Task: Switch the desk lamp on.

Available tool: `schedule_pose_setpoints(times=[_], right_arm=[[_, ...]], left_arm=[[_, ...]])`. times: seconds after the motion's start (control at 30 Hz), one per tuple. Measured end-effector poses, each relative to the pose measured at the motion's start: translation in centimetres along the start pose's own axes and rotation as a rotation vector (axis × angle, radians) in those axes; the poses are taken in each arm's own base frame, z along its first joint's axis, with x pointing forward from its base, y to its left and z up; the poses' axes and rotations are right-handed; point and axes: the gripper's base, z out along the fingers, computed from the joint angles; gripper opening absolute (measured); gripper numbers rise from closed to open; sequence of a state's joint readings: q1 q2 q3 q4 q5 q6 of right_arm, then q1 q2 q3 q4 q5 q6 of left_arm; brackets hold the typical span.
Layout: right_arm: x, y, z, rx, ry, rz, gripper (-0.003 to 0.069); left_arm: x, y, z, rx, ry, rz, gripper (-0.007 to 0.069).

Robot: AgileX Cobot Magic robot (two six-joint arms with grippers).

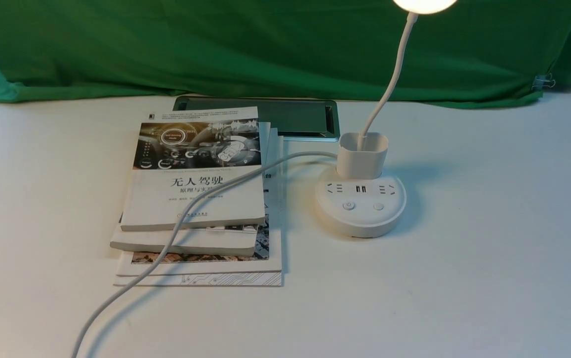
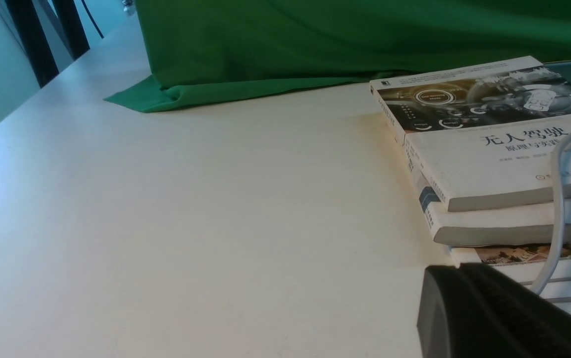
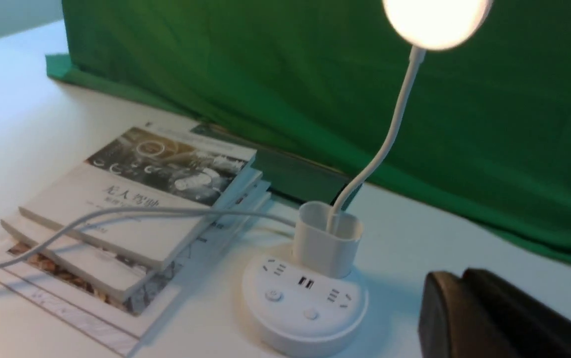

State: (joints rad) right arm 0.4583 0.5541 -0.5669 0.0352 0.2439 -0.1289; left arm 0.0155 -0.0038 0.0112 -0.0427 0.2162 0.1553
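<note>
The desk lamp stands right of centre on the white table, its round base showing sockets, USB ports and two buttons. Its head glows at the top of the gooseneck, and it glows too in the right wrist view, desk lamp. The white cord runs from the base over the books. My right gripper hangs off to the lamp's right, apart from it, fingers together and empty. My left gripper sits low by the books' near left corner, fingers together, holding nothing.
A stack of books lies left of the lamp, with a dark metal-framed panel behind it. Green cloth covers the back. The cord trails off the table's front left.
</note>
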Motion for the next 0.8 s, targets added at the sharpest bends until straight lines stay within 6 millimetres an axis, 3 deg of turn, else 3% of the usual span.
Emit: schedule_pose_setpoints(times=[0.23,0.43,0.63,0.8], right_arm=[[2.5,0.2,-3.0,0.015,-0.123,-0.006,0.0097],[8.5,0.0,-3.9,0.123,-0.145,0.091,0.0113],[14.1,-0.8,-4.5,0.386,-0.116,0.183,0.0127],[15.2,-1.3,-4.7,0.497,-0.054,0.221,0.0137]], left_arm=[[0.0,0.0,0.0,0.000,0.000,0.000,0.0021],[0.0,0.0,0.0,0.000,0.000,0.000,0.0021],[0.0,0.0,0.0,0.000,0.000,0.000,0.0021],[0.0,0.0,0.0,0.000,0.002,0.000,0.0021]])
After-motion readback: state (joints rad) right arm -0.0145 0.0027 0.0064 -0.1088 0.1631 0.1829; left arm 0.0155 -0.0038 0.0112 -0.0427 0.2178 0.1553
